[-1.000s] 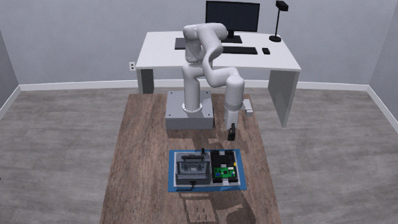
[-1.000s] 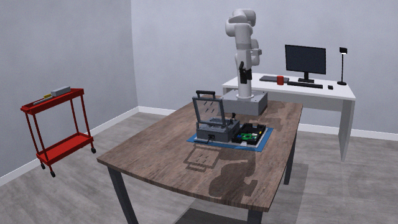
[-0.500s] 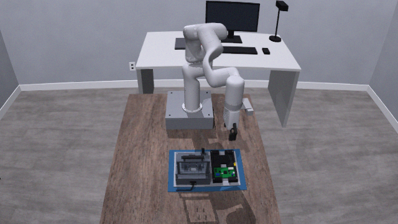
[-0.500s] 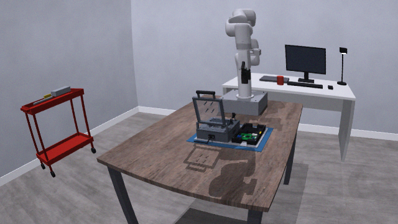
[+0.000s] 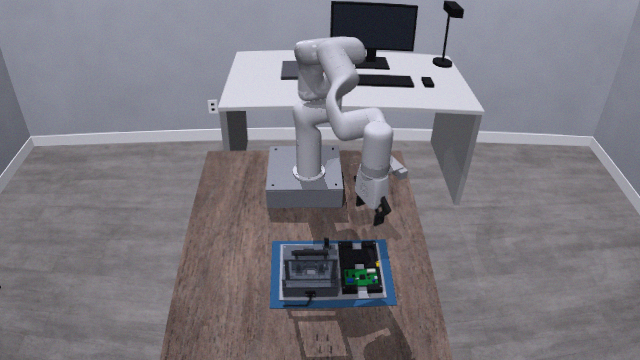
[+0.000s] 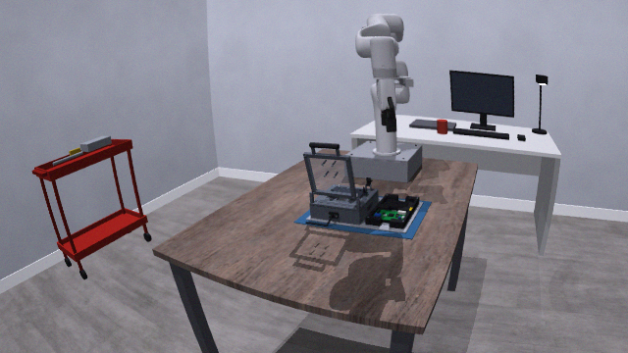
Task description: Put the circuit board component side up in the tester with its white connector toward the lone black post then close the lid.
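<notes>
The green circuit board [image 5: 362, 277] lies in the black tray [image 5: 360, 267] on the right half of the blue mat [image 5: 332, 274]; it also shows in the exterior view [image 6: 392, 214]. The grey tester [image 5: 310, 272] stands left of the tray with its clear lid [image 6: 328, 172] raised upright. A lone black post [image 5: 326, 243] stands at the tester's far side. My gripper [image 5: 372, 210] is open and empty, held high above the table, behind the tray and near the arm's base; it also shows in the exterior view [image 6: 389, 118].
The arm's grey base block [image 5: 305, 182] sits at the far end of the wooden table. A white desk with monitor, keyboard and lamp stands behind. A red cart [image 6: 88, 196] stands far left.
</notes>
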You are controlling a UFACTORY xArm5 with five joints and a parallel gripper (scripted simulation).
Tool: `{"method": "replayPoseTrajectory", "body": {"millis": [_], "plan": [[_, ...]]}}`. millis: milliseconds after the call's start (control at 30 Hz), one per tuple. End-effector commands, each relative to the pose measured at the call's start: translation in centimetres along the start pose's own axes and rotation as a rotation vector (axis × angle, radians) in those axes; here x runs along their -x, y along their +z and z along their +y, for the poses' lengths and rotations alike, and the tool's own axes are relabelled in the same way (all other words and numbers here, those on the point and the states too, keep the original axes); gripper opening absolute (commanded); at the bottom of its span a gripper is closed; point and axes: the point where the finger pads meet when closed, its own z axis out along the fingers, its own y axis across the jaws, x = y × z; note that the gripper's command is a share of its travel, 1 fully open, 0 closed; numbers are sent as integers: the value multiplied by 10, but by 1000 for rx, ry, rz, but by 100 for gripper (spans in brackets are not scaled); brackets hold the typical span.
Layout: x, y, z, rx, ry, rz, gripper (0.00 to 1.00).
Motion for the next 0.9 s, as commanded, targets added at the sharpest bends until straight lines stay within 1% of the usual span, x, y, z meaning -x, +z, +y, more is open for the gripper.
{"method": "replayPoseTrajectory", "body": {"millis": [0, 267, 333, 400, 833, 867], "plan": [[0, -2, 1, 4, -168, -1, 100], [0, -2, 1, 4, -383, -1, 100], [0, -2, 1, 4, -383, -1, 100], [0, -2, 1, 4, -482, -2, 100], [0, -2, 1, 4, -822, -2, 100], [0, -2, 1, 4, -822, -2, 100]]}}
